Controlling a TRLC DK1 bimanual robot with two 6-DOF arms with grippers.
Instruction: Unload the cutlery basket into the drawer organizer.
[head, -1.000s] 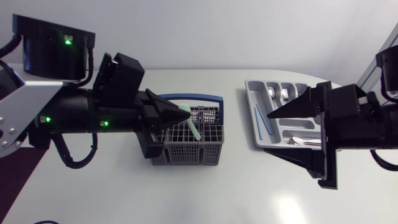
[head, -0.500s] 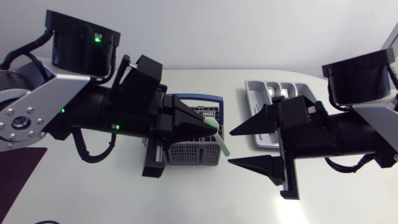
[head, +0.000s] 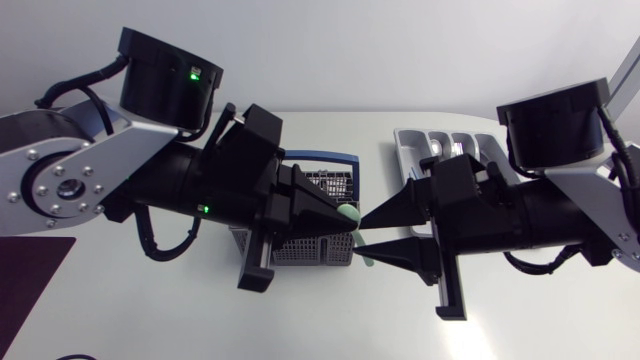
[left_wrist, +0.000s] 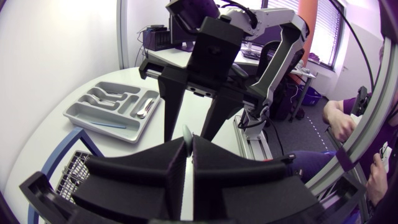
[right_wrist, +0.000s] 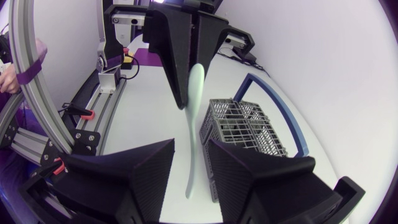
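Head view: we are carrying the green piece (head: 350, 211) off the basket (head: 322, 184), left gripper (head: 345, 226) squeezing it, while our right gripper (head: 362, 237) is swinging in from the organizer (head: 455, 146), 2 fingers wide around it, ready to take it.

Left arm (head: 70, 185): silver-grey link, ringed screw plate. Black drum joint (head: 165, 75) carries a green LED, with black cables looped beside it. Right arm (head: 530, 215): same build. Left gripper (head: 350, 224) and right gripper (head: 360, 236): matte black wedges.

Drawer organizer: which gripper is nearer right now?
Right. The right gripper sits just beside the drawer organizer, open fingers either side of the green utensil; the left gripper is farther off, above the cutlery basket, shut on that utensil.
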